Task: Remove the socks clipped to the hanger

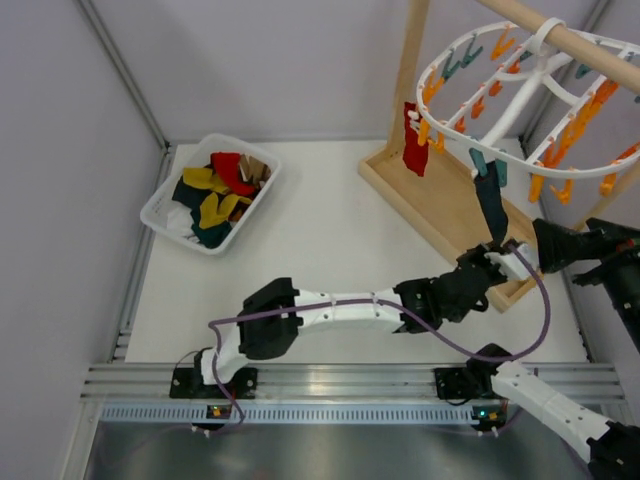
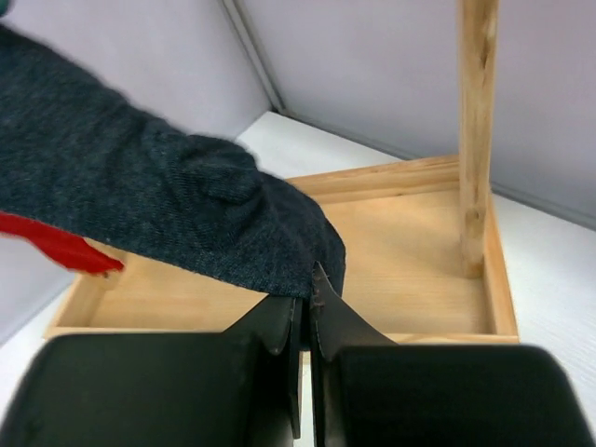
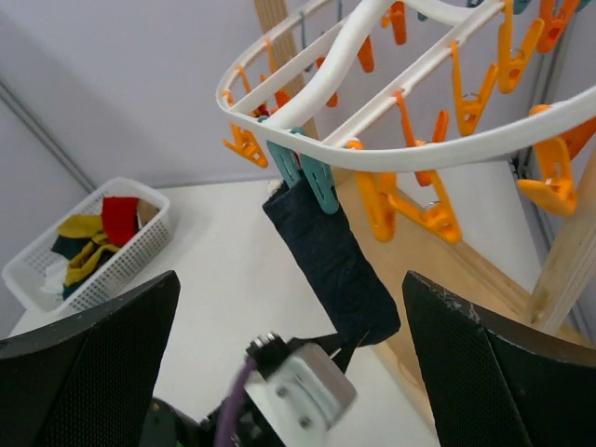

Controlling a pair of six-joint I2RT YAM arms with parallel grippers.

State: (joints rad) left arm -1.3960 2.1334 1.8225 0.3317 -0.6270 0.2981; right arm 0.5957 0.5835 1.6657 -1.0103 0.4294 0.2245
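Clip [image 3: 312, 177] on navy sock [image 3: 331, 265] outside left-wrist view; left tool [image 2: 307, 293] tight on sock, right tool [image 3: 291, 279] agape.

Top looks down; close wrist views share sock [image 3: 331, 265].

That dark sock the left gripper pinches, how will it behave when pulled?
Likely floppy: the dark sock creases softly above the left gripper. Probably light, since a teal clip carries it. It may stretch before the clip lets go, being pinched only at its tip.

Pale grey walls [image 1: 280, 60], white table [image 1: 320, 240], wooden stand [image 1: 440, 210], metal rail [image 1: 340, 385] along the near edge
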